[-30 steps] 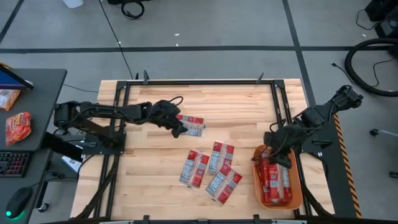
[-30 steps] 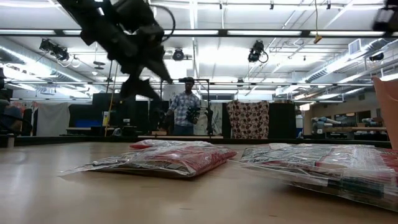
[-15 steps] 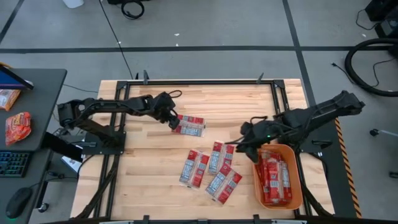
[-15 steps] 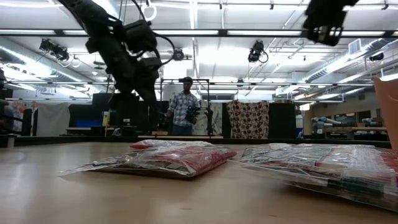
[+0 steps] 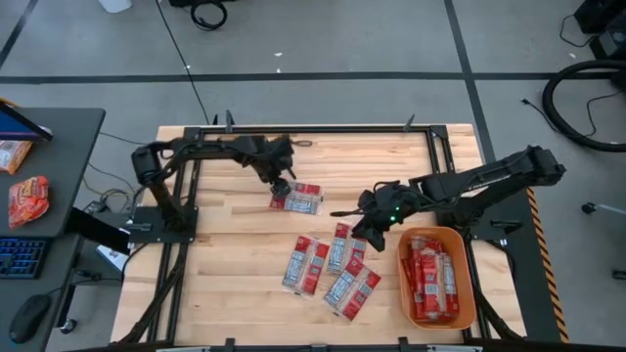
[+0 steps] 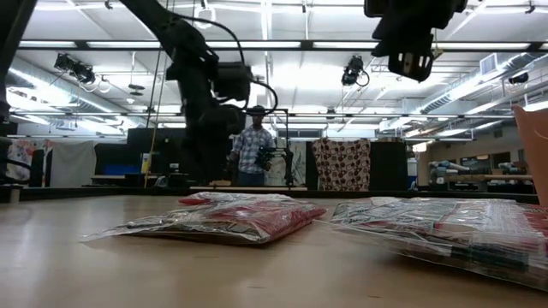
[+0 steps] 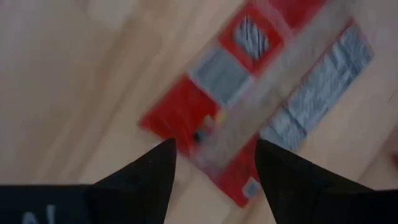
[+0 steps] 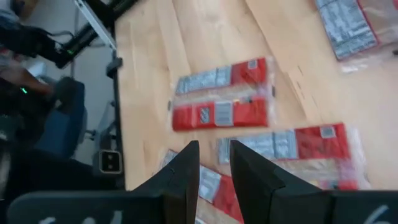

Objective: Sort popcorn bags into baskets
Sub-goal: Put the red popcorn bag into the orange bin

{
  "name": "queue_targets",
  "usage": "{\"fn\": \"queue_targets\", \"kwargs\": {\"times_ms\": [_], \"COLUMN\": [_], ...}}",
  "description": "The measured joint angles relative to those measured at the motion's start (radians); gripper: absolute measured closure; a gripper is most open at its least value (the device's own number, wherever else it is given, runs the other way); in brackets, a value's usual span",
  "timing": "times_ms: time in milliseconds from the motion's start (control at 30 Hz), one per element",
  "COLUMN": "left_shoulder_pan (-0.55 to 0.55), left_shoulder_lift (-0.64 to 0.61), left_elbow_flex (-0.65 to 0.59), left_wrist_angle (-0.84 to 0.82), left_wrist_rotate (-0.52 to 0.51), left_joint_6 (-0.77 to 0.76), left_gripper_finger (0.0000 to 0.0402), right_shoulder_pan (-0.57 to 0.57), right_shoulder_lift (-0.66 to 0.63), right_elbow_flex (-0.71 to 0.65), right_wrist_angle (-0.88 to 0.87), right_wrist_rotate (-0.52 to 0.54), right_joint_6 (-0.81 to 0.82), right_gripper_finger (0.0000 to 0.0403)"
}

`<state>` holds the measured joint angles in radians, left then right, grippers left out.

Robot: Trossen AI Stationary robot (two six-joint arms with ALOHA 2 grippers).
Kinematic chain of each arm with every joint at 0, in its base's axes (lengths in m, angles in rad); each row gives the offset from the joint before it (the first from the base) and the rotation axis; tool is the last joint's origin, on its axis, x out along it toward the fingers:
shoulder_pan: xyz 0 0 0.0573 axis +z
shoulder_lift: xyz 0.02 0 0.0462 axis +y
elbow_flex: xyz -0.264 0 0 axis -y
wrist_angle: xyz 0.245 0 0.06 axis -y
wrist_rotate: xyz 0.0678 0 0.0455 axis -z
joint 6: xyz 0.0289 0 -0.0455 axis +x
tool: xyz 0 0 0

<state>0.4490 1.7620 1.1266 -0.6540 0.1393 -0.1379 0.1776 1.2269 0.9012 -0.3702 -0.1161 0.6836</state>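
A pair of flat red popcorn packets (image 5: 298, 198) with grey labels lies toward the table's far side. My left gripper (image 5: 282, 182) hangs open just above its left end; in the left wrist view the gripper (image 7: 214, 171) has that packet (image 7: 249, 93) showing between the fingers. Several more packets (image 5: 333, 262) lie in a loose cluster mid-table. My right gripper (image 5: 367, 223) hovers open over the cluster's far right corner, and the right wrist view shows that gripper (image 8: 214, 165) above the packets (image 8: 221, 102). The orange basket (image 5: 473, 293) at the near right holds several packets (image 5: 430, 284).
A puffy orange-red snack bag (image 5: 27, 200) lies on the side desk left of the table. Black frame rails (image 5: 191, 196) run along the table's left and right sides. A person (image 6: 253, 154) stands in the room beyond the far edge. Bare wood spans the near left.
My right gripper swung from above the basket toward the table's left, ending over the middle cluster of packets. My left gripper shifted a little toward the far edge and lowered over the far packet pair. No packet moved.
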Motion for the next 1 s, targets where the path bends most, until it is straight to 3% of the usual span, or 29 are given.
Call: {"fn": "queue_targets", "kwargs": {"times_ms": [133,333,500,633,800,1000], "left_shoulder_pan": [0.056,0.108,0.117,0.117,0.107,0.071], "left_shoulder_lift": [0.039,0.089,0.136,0.157,0.190,0.202], "left_elbow_flex": [0.060,0.079,0.078,0.077,0.082,0.082], "left_wrist_angle": [-0.033,-0.020,-0.025,-0.021,-0.039,-0.060], "left_wrist_rotate": [0.035,0.067,0.061,0.154,0.175,0.121], "left_joint_6": [0.108,0.256,0.339,0.389,0.456,0.548], "left_gripper_finger": [0.0180,0.0180,0.0180,0.0180,0.0181,0.0228], "right_shoulder_pan": [-0.002,-0.016,-0.014,-0.010,-0.006,-0.003], "right_shoulder_lift": [0.024,0.093,0.138,0.156,0.159,0.159], "right_elbow_flex": [0.000,0.000,0.000,0.000,0.000,0.000], "right_wrist_angle": [0.016,0.049,0.099,0.129,0.147,0.157], "right_wrist_rotate": [0.023,-0.034,-0.042,-0.043,-0.042,-0.034], "right_joint_6": [-0.023,-0.008,0.054,0.087,0.110,0.110], "right_gripper_finger": [0.0309,0.0309,0.0309,0.0309,0.0309,0.0309]}}
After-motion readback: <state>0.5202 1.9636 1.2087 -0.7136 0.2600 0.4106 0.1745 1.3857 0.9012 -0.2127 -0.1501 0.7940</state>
